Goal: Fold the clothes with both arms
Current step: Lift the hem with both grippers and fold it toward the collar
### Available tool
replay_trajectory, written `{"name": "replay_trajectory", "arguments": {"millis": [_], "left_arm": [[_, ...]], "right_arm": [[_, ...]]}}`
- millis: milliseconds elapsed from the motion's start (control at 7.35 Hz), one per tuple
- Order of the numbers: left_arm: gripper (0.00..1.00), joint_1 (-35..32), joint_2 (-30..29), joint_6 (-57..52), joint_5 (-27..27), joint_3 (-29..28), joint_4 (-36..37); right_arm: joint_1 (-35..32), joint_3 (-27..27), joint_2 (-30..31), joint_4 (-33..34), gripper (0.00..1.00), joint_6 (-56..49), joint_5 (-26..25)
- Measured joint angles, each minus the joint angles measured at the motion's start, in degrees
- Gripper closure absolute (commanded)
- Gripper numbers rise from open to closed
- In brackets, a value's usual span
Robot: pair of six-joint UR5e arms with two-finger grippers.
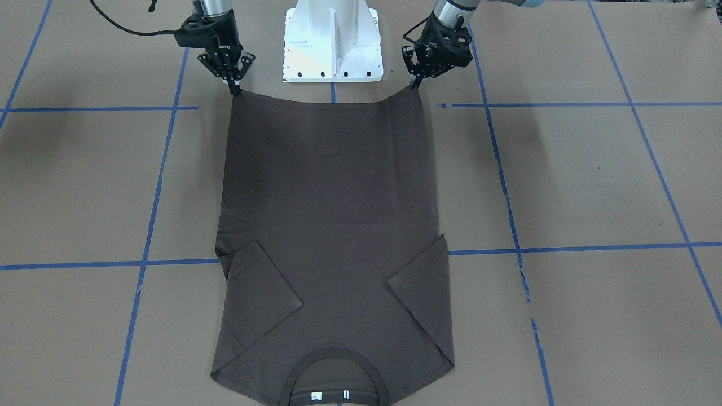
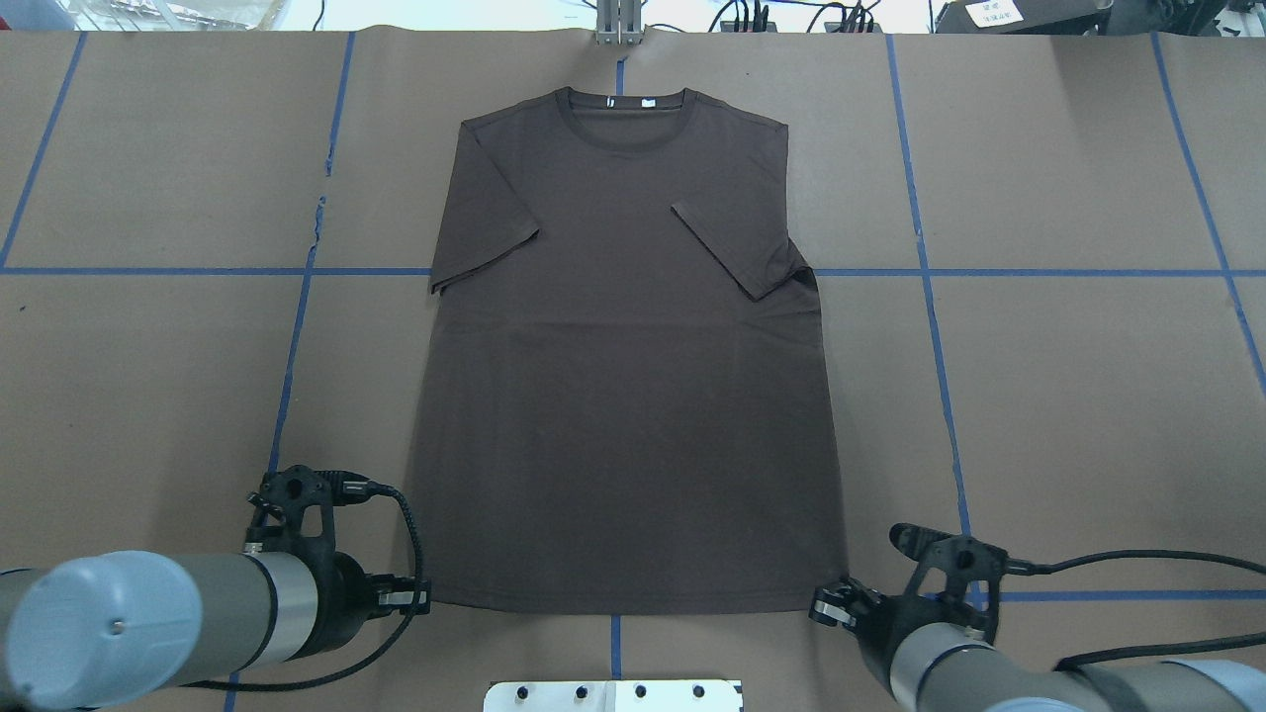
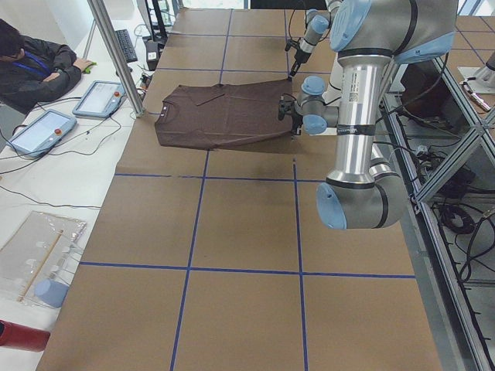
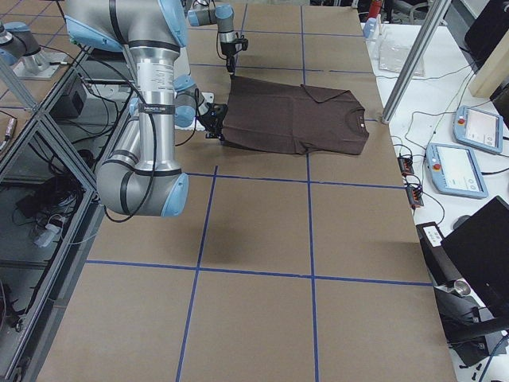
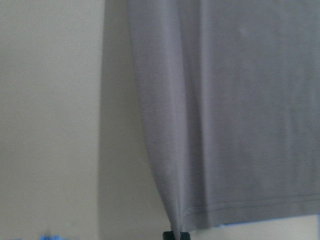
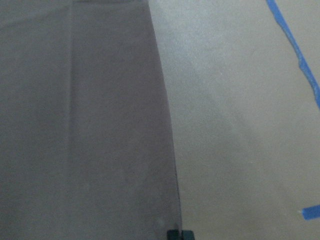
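Dark brown short-sleeved T-shirt (image 1: 333,197) is pinched at its hem corners by left black gripper (image 1: 417,84) and right black gripper (image 1: 234,85); a corner could be lost through uneven lifting

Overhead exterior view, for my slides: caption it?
Left hand and right hand grip the hem corners of a dark brown T-shirt.

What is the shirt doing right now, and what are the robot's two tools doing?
T-shirt, spread out, hem end lifted off the table, both sleeves folded inward.
Left tool, shut on one hem corner.
Right tool, shut on the other hem corner.
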State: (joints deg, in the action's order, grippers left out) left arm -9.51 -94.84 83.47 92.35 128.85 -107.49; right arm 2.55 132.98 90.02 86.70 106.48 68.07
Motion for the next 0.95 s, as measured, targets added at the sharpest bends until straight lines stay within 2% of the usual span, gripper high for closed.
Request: {"name": "replay_trajectory", "arguments": {"millis": [272, 408, 544, 816, 952], "left_arm": [[1.00, -0.09, -1.10, 0.03, 4.63, 15.01, 15.51], [1.00, -0.39, -2.74, 0.01, 7.04, 21.23, 22.88], [1.00, -0.81, -4.68, -0.12, 8.63, 24.04, 27.41], [1.00, -3.85, -8.59, -2.06, 9.51, 21.43, 30.14], [1.00, -7.12, -10.72, -4.92, 9.57, 18.40, 30.38]], "right_arm": [[1.33, 15.15, 0.37, 13.12, 1.00, 0.11, 4.57], [1.35, 21.00, -0.54, 18.78, 1.00, 0.15, 6.90], [0.44, 23.40, -1.69, 21.68, 1.00, 0.08, 8.37], [-4.50, 23.10, -4.35, 23.50, 1.00, -1.47, 11.12], [-8.84, 20.67, -7.25, 23.77, 1.00, -4.04, 13.48]]}}
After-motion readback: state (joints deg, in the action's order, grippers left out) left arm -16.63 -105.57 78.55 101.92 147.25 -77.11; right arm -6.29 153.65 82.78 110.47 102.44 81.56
